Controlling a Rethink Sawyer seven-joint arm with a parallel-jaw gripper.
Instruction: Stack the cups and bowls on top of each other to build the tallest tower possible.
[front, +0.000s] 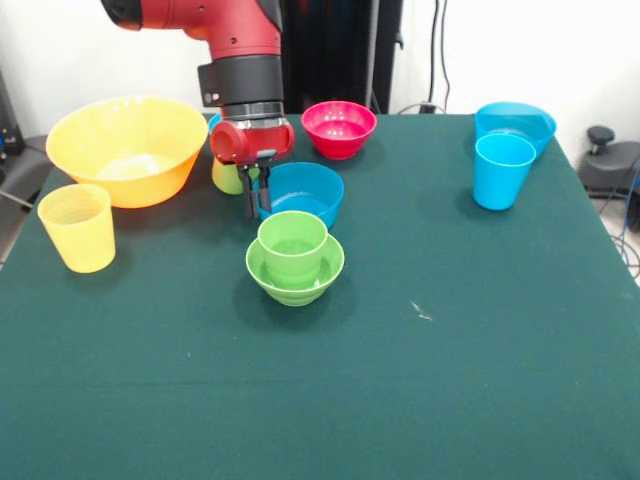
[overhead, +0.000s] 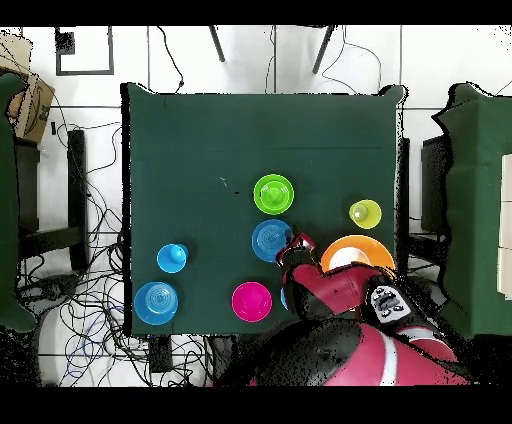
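The tower stands mid-table: a small green bowl (front: 295, 278) (overhead: 273, 193) with the green cup (front: 292, 238) nested in it. Just behind it sits the small blue bowl (front: 308, 192) (overhead: 268, 240). My gripper (front: 257, 197) (overhead: 291, 243) hangs at that bowl's rim, its fingers close together across the rim; the bowl rests on the table. The yellow-green cup (front: 226, 178) is mostly hidden behind the gripper. The pale yellow cup (front: 77, 228) (overhead: 365, 213), big yellow-orange bowl (front: 125, 150) (overhead: 358, 253), red bowl (front: 338, 128) (overhead: 251, 301), sky blue cup (front: 502, 170) (overhead: 172, 258) and shallow blue bowl (front: 516, 122) (overhead: 155, 302) stand apart.
The green table (front: 420, 380) also carries another blue piece, mostly hidden behind the arm. In the front view the arm (front: 235, 60) comes down over the far left part, between the big bowl and the red bowl. Cables and other furniture surround the table.
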